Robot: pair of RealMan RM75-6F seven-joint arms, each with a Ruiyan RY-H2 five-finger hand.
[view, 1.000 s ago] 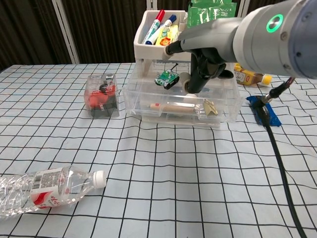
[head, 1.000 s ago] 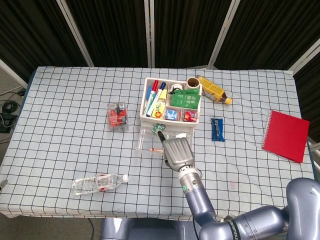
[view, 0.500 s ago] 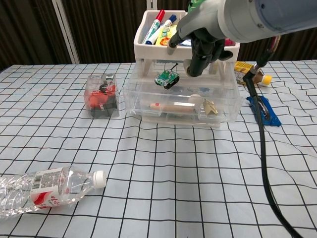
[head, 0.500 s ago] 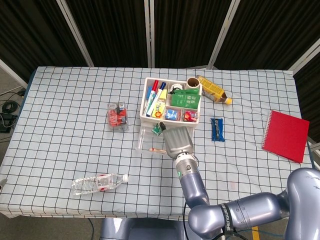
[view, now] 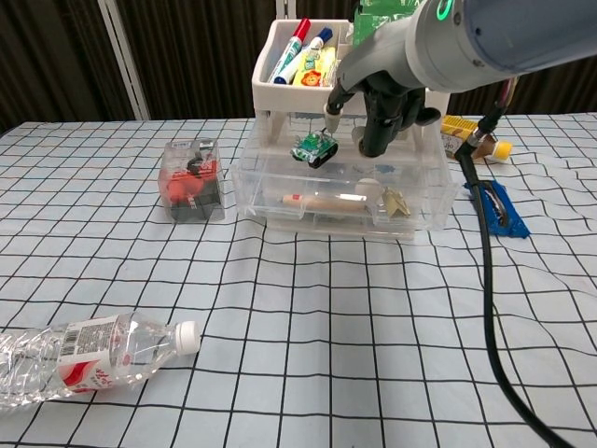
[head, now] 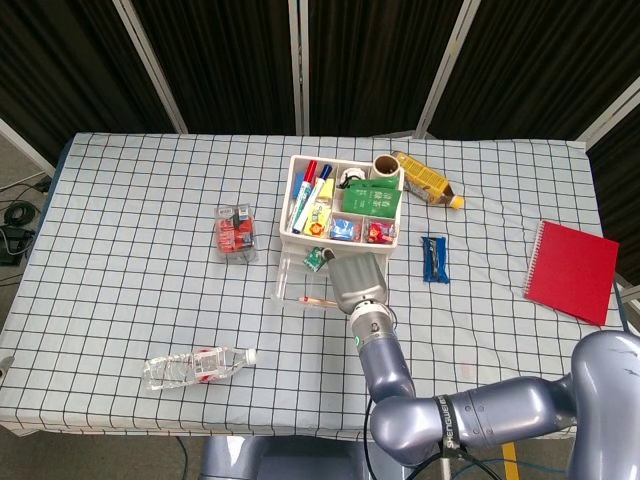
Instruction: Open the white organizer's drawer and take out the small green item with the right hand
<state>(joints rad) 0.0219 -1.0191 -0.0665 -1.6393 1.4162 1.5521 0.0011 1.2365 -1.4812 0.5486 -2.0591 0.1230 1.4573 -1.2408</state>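
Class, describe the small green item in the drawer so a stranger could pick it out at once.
Find the white organizer mid-table; its clear drawer is pulled open in front. The small green item sits at the drawer's back left, beside the right hand. Unlike the pale stick nearby, it is green with dark wheels.

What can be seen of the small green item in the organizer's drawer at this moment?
The small green item looks like a tiny toy vehicle, green and white with dark wheels and a thin dark antenna or wire on top. It sits tilted at the back left of the pulled-out clear drawer, just beneath the white organizer. The right hand hovers close to its right, fingers pointing down, not touching it.
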